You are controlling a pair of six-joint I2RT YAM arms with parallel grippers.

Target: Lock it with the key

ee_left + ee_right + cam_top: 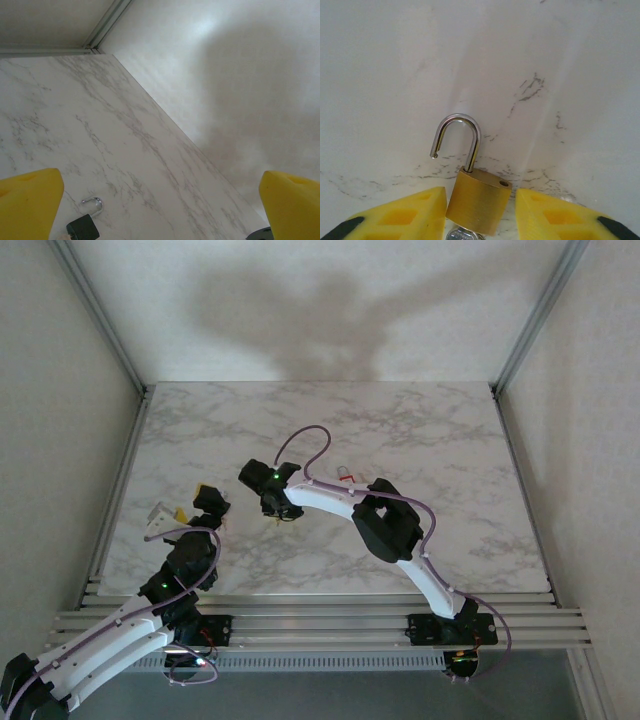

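Note:
A brass padlock [477, 206] lies on the marble table [560, 75] with its silver shackle [462, 131] swung open. A silver key [464, 235] peeks out at the base of the body. My right gripper [480, 212] straddles the body: the left yellow pad [415, 215] is against it, while the right pad [550, 215] stands a narrow gap away. From above, that gripper [272, 510] is down at the table's middle left. My left gripper [190, 502] hovers to the left, open wide and empty [160, 210]; its camera catches another padlock, dark-bodied with its shackle [93, 202] open.
A small red and white object [345, 475] lies on the table behind the right arm. Metal frame rails [120, 470] and pale walls close in the table on the left, right and back. The right arm's cable [300, 440] loops above the marble.

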